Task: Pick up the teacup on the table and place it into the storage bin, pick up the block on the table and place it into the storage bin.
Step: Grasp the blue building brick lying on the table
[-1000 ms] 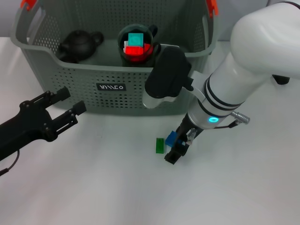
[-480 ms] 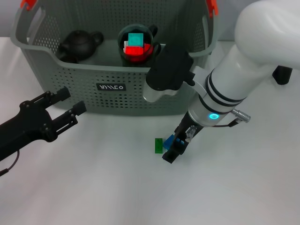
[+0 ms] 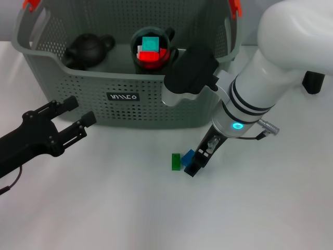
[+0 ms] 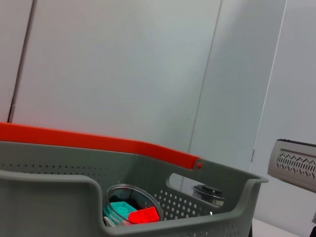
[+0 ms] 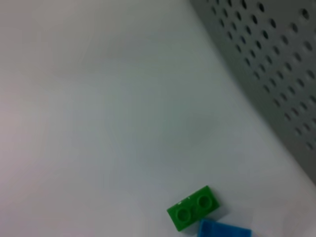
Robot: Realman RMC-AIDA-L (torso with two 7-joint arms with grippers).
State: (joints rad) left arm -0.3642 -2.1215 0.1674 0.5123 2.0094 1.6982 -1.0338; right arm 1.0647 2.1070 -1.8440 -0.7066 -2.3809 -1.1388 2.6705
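Observation:
The storage bin [image 3: 67, 83] stands at the back of the white table. Inside it sits a dark green teacup [image 3: 152, 49] holding teal, red and white blocks; the left wrist view shows the teacup [image 4: 129, 207] behind the storage bin's wall [image 4: 49, 197]. On the table in front of the bin lie a green block [image 3: 176, 161] and a blue block [image 3: 188, 154], touching each other. My right gripper [image 3: 194, 164] points down at the table, right against the blue block. The right wrist view shows the green block [image 5: 192, 207] and the blue block [image 5: 222, 230]. My left gripper [image 3: 78, 112] hovers open and empty at the bin's front left.
A black teapot [image 3: 87, 48] lies in the bin's left part. Orange handle clips [image 3: 235, 7] mark the bin's ends. A dark object [image 3: 313, 82] sits at the far right table edge. Bare white table stretches in front of the blocks.
My right gripper has shifted slightly toward the bin, and the blue block has nudged a little toward the green block. The green block and the left arm have stayed put.

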